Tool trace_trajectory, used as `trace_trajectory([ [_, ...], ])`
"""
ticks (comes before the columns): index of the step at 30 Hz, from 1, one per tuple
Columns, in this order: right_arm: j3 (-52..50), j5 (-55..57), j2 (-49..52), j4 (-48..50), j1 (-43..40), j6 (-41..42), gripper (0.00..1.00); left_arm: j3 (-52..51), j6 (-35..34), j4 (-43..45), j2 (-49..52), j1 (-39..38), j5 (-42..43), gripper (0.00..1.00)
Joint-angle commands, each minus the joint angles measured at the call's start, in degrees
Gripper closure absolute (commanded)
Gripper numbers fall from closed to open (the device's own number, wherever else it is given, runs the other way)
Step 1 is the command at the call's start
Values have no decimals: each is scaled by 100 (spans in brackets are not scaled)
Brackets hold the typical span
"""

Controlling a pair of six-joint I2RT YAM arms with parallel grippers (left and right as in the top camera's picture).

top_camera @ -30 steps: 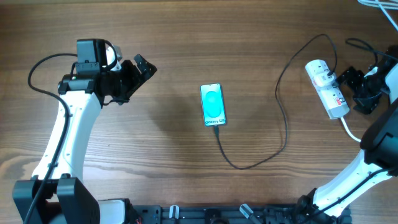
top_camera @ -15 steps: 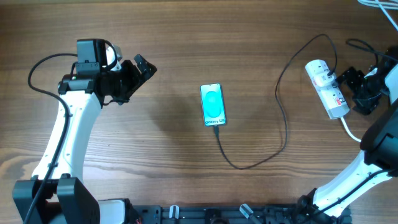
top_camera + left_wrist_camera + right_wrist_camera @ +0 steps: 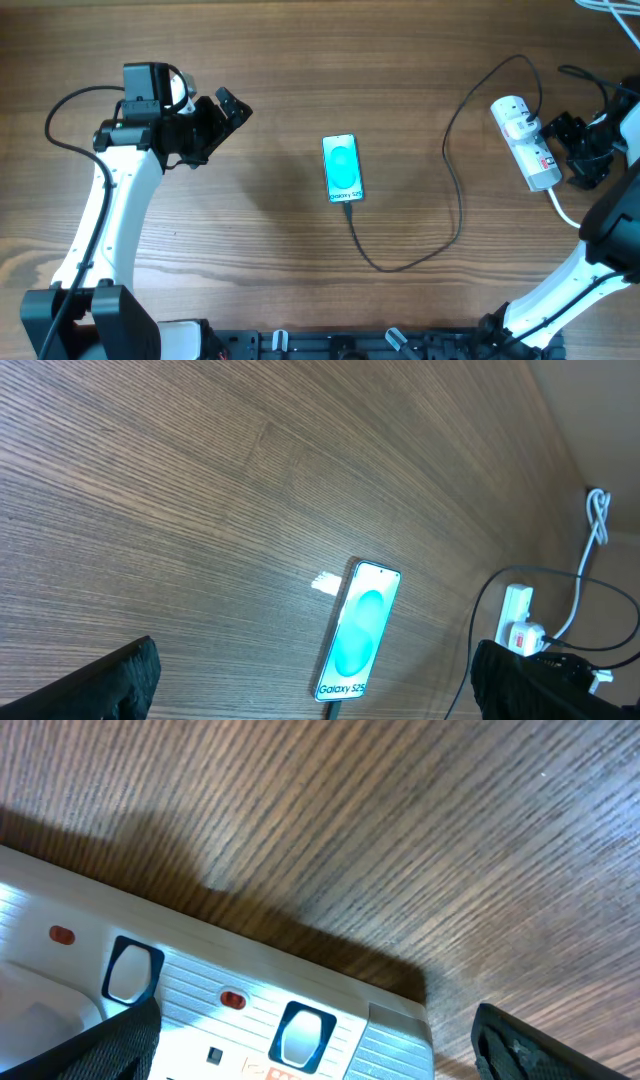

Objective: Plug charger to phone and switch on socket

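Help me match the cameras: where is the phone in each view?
Overhead: phone at the picture's centre.
Left wrist: phone lower middle, tilted.
Right wrist: not in it.
Shared landmark: the socket, seen in all three.

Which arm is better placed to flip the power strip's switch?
Right. The right pincer sits open beside the power strip, white switches in its wrist view; the left pincer is far across the table, past the phone.
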Motion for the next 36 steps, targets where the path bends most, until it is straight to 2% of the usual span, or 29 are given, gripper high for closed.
trace_trajectory([
  [1,87,260,197,-42,31,129,0,2,129,2,-17,22,-35,0],
  [5,203,258,195,-129,28,116,0,2,129,2,-17,22,-37,0],
  [11,1217,232,195,-673,35,-94,0,2,129,2,-15,22,-35,0],
  [22,756,236,254,-560,79,-166,0,2,129,2,-17,22,-35,0],
  [36,232,243,256,59,201,-177,0,2,129,2,-17,22,-35,0],
])
